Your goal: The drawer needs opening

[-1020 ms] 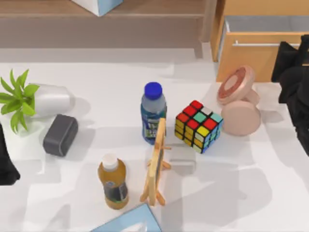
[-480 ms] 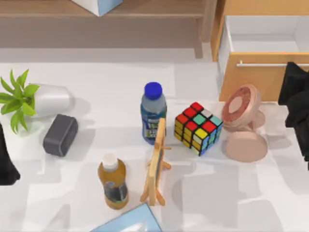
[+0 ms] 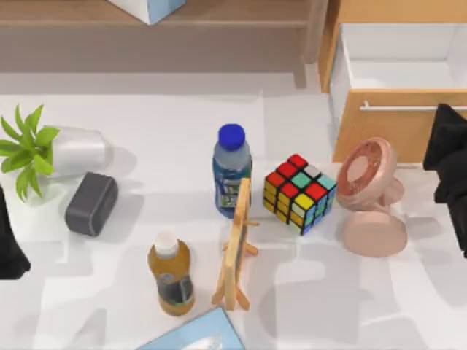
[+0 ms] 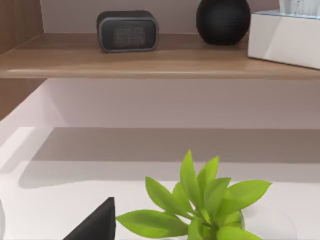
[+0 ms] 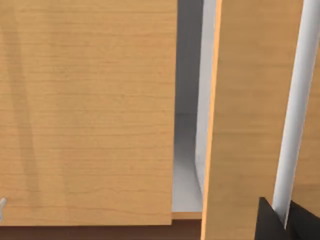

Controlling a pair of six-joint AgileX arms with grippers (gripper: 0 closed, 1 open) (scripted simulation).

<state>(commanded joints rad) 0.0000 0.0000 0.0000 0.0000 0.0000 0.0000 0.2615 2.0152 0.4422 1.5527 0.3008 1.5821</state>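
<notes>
The drawer (image 3: 387, 133), a light orange-tan front with a thin silver bar handle (image 3: 398, 106), stands pulled out at the table's back right, and its white inside (image 3: 401, 55) is showing. My right gripper (image 3: 446, 115) is at the right end of that handle. In the right wrist view its dark fingers (image 5: 265, 222) are shut on the silver bar (image 5: 300, 100), beside the drawer front (image 5: 250, 100) and the open gap behind it. My left arm (image 3: 9, 240) is parked at the table's left edge.
A pink fan (image 3: 368, 197) stands against the drawer front. Left of it are a Rubik's cube (image 3: 300, 191), a blue-capped bottle (image 3: 232, 171), a wooden stand (image 3: 237, 244) and an orange bottle (image 3: 170, 273). A grey speaker (image 3: 91, 203) and a tipped plant (image 3: 44, 149) lie left; a brown shelf (image 3: 146, 29) runs along the back.
The drawer has slid further out toward the table's front, with my right gripper on its handle. The pink fan has been pushed forward by the drawer front.
</notes>
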